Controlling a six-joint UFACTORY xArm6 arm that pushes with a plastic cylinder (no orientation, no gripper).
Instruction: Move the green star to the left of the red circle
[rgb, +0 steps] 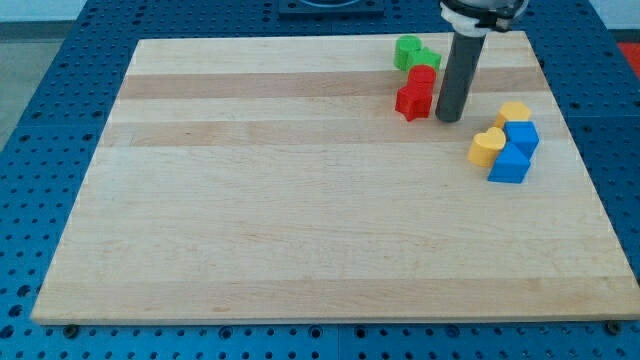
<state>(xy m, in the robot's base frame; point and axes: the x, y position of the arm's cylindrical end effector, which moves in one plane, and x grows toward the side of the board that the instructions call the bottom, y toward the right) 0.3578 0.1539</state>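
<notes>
- No claw to clench or release: my tip (449, 119) rests on the surface (300, 200), just right of the red blocks (414, 92).
- The green star (408, 50), its shape unclear, sits just above them.
- Best to circle above it, then push it gently left and down.

You are looking at a robotics lab bench — not a home or a shop. A pale wooden tabletop (300, 200) made of glued planks is lying on a blue perforated base plate (60, 120), whose regular grid of holes is showing on all sides of the board. That kind of mounting plate is pointing to a test rig. A straight dark rod is coming down from the view's top, its tip (449, 119) resting on the board. Small plain toy blocks in green, red, yellow and blue are sitting clustered near the view's upper right — bare experimental props, nothing domestic around them.
</notes>
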